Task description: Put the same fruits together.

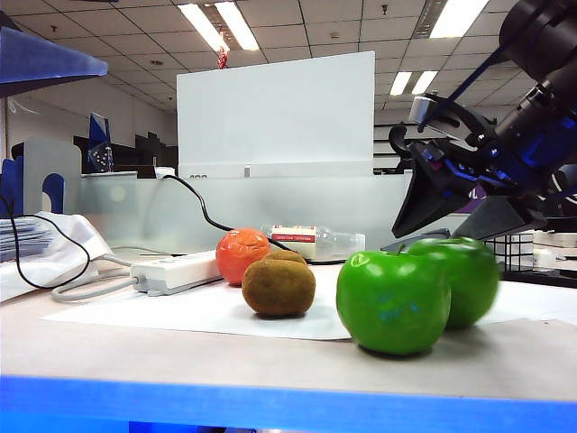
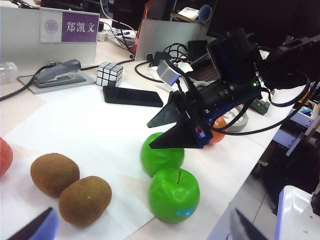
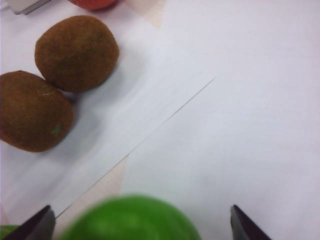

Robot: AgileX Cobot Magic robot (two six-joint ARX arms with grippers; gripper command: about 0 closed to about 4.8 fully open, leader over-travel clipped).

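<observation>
We judge the kiwis (image 2: 70,187) and green apples (image 2: 167,177) already paired, while the tangerines (image 1: 242,255) lie apart, with our right gripper (image 3: 140,225) spread empty over an apple and left gripper (image 2: 140,227) open, hovering nearby.

Kiwis (image 3: 76,52): 2 are lying side by side, touching, on white paper (image 3: 240,100).
Green apple (image 3: 131,220): sitting blurred between the right gripper's (image 3: 140,226) spread fingertips (image 3: 36,226).
Tangerine (image 3: 93,3): peeking in at the edge.
</observation>
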